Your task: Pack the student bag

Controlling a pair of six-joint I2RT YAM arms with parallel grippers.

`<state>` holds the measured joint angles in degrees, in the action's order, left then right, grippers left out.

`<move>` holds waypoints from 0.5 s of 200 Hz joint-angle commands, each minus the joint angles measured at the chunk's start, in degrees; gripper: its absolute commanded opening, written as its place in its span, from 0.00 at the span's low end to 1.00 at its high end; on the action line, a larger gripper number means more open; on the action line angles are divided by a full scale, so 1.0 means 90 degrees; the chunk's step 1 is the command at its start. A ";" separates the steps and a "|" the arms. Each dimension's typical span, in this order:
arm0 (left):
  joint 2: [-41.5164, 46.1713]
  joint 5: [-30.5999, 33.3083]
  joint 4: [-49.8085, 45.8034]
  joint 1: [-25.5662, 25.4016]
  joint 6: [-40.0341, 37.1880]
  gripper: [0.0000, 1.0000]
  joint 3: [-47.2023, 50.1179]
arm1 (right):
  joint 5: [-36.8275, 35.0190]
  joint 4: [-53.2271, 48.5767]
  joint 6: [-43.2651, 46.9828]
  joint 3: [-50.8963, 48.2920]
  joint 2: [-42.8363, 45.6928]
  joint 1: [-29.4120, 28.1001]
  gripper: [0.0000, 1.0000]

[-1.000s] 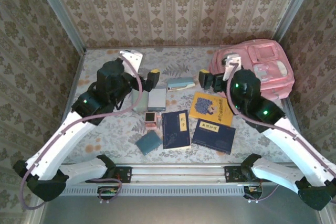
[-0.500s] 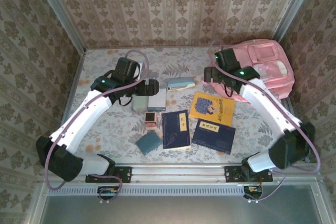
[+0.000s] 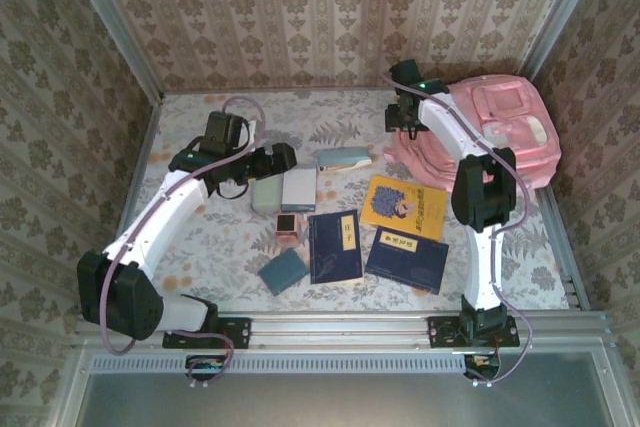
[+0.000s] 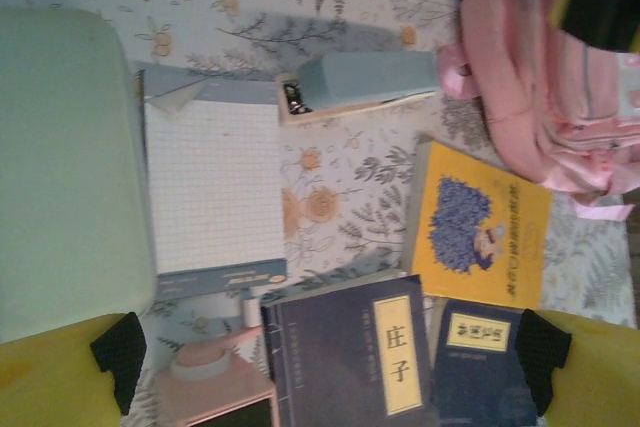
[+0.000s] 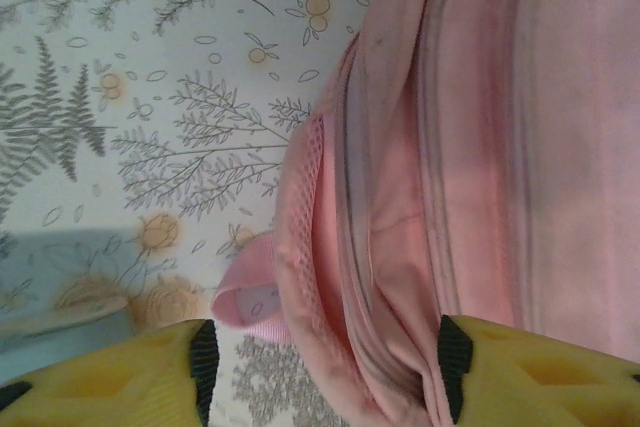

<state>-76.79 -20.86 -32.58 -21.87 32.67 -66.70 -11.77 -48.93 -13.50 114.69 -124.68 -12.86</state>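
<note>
the student bag (image 3: 500,132) lies at the far right corner of the bench (image 3: 190,237), its lighter front pockets facing up. the right jaws are at its left edge, standing apart astride the zippered rim, nothing clamped between them – one pad (image 5: 448,357) sits close against the pink fabric, the other pad (image 5: 203,362) short of it beside a small pink loop (image 5: 250,309). the left jaws gape wide and empty over a grid-paper notebook (image 4: 210,187) and a pale green case (image 4: 60,167), near a dark blue book (image 4: 350,357) and a yellow book (image 4: 485,222).
</note>
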 commanded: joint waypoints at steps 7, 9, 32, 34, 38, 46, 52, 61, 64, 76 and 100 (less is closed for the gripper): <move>-0.0012 -0.0404 0.0258 0.0076 0.0257 0.99 0.0086 | -0.0076 -0.0600 0.0039 0.0710 -0.0607 0.0052 0.58; -0.0019 -0.0406 0.0260 0.0076 0.0257 0.99 0.0086 | -0.0083 -0.0611 0.0043 0.0751 -0.0650 0.0055 0.57; -0.0060 -0.0453 0.0280 0.0076 0.0267 0.98 0.0095 | -0.0177 -0.0763 0.0111 0.1112 -0.1085 0.0108 0.52; -0.0066 -0.0462 0.0287 0.0084 0.0267 0.98 0.0091 | -0.0189 -0.0767 0.0120 0.1133 -0.1111 0.0108 0.52; -0.0080 -0.0478 0.0289 0.0086 0.0267 0.98 0.0095 | -0.0207 -0.0786 0.0130 0.1165 -0.1164 0.0127 0.51; -0.0105 -0.0502 0.0299 0.0083 0.0272 0.98 0.0104 | -0.0258 -0.0810 0.0166 0.1222 -0.1271 0.0140 0.49; -0.0120 -0.0528 0.0313 0.0086 0.0284 0.98 0.0111 | -0.0303 -0.0831 0.0180 0.1257 -0.1349 0.0154 0.49; -0.0144 -0.0548 0.0325 0.0098 0.0288 0.97 0.0116 | -0.0341 -0.0857 0.0224 0.1317 -0.1443 0.0175 0.48; -0.0146 -0.0549 0.0328 0.0101 0.0287 0.97 0.0116 | -0.0361 -0.0869 0.0234 0.1336 -0.1476 0.0186 0.48; -0.0144 -0.0553 0.0329 0.0096 0.0279 0.97 0.0125 | -0.0471 -0.0908 0.0312 0.1404 -0.1572 0.0209 0.46; -0.0162 -0.0562 0.0367 0.0109 0.0268 0.97 0.0145 | -0.0596 -0.0905 0.0487 0.1456 -0.1681 0.0248 0.34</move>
<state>-77.69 -24.53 -30.22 -21.28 34.39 -66.06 -13.39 -54.33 -11.57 125.91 -137.99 -11.44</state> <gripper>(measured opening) 0.972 0.401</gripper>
